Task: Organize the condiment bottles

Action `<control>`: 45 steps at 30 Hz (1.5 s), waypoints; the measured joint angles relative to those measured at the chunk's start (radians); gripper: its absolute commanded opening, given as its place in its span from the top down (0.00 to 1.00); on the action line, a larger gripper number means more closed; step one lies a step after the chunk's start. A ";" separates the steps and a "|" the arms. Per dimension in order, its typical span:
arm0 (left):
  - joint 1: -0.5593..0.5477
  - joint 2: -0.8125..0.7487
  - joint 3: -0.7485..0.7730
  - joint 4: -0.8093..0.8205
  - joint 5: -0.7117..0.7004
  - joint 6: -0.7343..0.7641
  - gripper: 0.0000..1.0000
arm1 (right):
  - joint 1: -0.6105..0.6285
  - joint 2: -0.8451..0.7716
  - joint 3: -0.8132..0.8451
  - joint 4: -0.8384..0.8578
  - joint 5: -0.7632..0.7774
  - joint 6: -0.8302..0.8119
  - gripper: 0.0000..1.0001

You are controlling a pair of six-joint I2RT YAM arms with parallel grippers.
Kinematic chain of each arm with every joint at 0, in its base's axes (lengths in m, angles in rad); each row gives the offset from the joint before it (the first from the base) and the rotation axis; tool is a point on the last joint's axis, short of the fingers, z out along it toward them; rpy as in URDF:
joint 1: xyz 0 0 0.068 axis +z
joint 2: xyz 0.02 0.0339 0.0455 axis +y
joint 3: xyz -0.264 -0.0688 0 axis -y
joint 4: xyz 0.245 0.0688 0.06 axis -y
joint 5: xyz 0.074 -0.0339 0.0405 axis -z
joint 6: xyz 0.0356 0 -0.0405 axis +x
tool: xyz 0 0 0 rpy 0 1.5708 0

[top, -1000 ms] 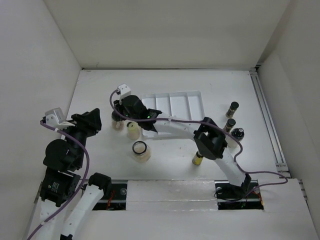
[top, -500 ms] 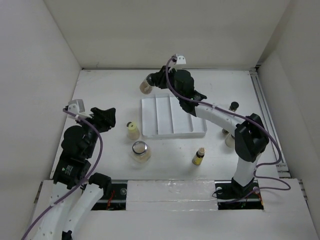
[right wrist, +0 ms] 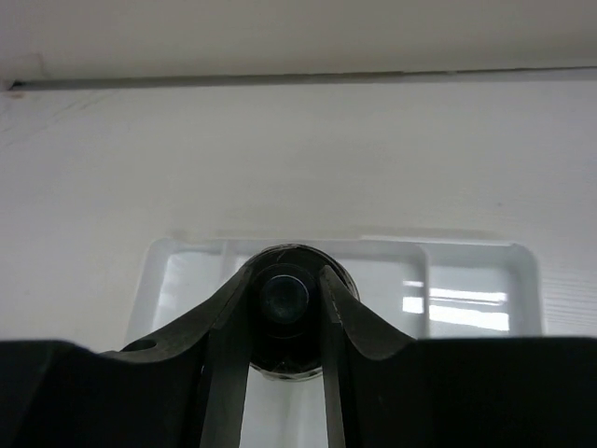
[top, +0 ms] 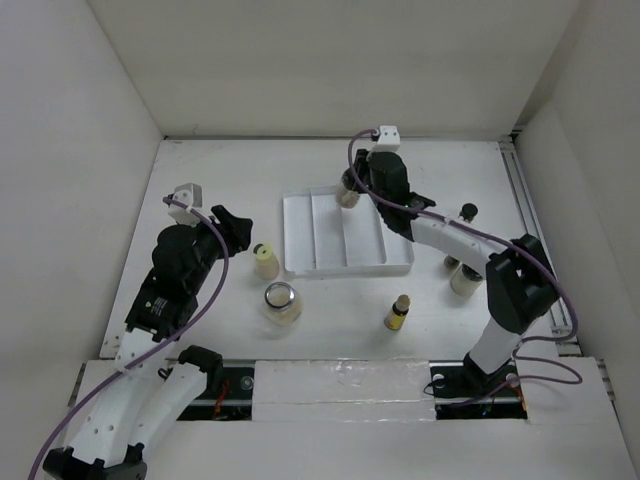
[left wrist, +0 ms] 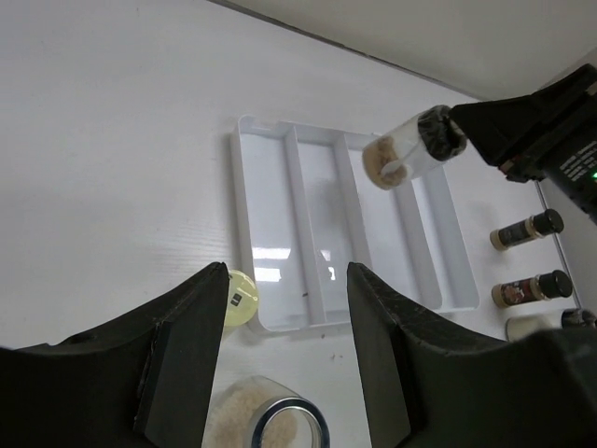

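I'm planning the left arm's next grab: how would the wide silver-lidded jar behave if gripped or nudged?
The silver-lidded jar looks squat and wide, so a nudge would probably slide it, not tip it. It seems filled with pale granules, so likely heavy for its size. Its clear wall may be slippery.

Silver-lidded jar (left wrist: 266, 420) partly off-frame

White links, black joints on left arm (top: 160, 285), right arm (top: 450, 235); purple cables (top: 350, 152); matte black left hand (top: 232, 222), right hand (top: 352, 188).
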 measured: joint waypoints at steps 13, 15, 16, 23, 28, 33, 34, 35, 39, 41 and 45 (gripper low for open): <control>0.000 0.000 -0.005 0.004 0.022 0.017 0.50 | -0.194 -0.087 -0.066 -0.033 0.144 0.016 0.84; 0.000 0.000 -0.006 0.005 0.023 0.017 0.50 | -0.195 -0.084 -0.076 -0.050 0.146 0.021 0.84; 0.000 0.000 -0.006 0.005 0.026 0.017 0.50 | -0.195 -0.081 -0.076 -0.055 0.143 0.024 0.84; 0.000 0.000 -0.010 0.010 0.031 0.018 0.49 | -0.195 -0.040 -0.076 -0.057 0.122 0.045 0.84; 0.000 0.000 -0.010 0.010 0.031 0.018 0.49 | -0.200 -0.021 -0.087 -0.045 0.132 0.057 0.82; 0.000 0.000 -0.010 0.010 0.031 0.018 0.49 | -0.208 0.004 -0.088 -0.052 0.140 0.058 0.81; 0.000 0.000 -0.010 0.010 0.032 0.018 0.49 | -0.209 0.014 -0.088 -0.051 0.145 0.058 0.81; 0.000 0.000 -0.010 0.010 0.032 0.018 0.49 | -0.209 0.027 -0.088 -0.053 0.149 0.058 0.80; 0.000 0.000 -0.010 0.010 0.034 0.018 0.49 | -0.208 0.052 -0.084 -0.045 0.150 0.062 0.55; 0.000 0.000 -0.010 0.010 0.034 0.018 0.49 | -0.208 0.051 -0.084 -0.045 0.148 0.068 0.36; 0.000 0.002 -0.010 0.010 0.034 0.019 0.48 | -0.203 0.036 -0.086 -0.060 0.135 0.071 0.20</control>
